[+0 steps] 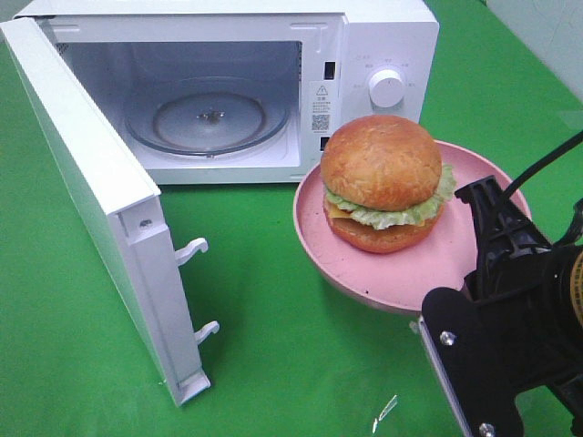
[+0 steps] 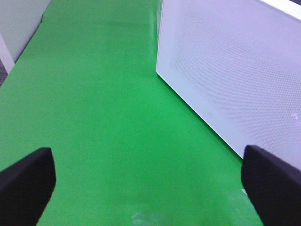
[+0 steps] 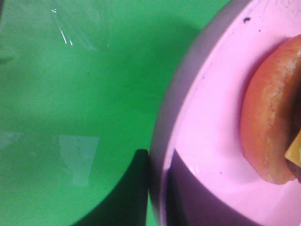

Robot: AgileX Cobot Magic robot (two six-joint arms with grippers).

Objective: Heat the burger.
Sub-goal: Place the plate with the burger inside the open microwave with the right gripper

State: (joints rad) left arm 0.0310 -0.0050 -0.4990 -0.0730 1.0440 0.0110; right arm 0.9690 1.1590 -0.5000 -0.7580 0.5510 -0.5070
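Right arm enters from lower right of high view. Right gripper (image 1: pixel 483 208) at right-hand rim of pink plate (image 1: pixel 314 232), fingers (image 3: pixel 135 186) closed, pinching rim. Left gripper (image 2: pixel 150 188) low over green tabletop (image 2: pixel 103 94), fingers spread wide, empty, beside outer face of open microwave door (image 2: pixel 225 70). Burger (image 1: pixel 383 182) sits on plate, in front of microwave (image 1: pixel 383 36) control panel. Stack axis upright, bun crown up; round, no long axis.
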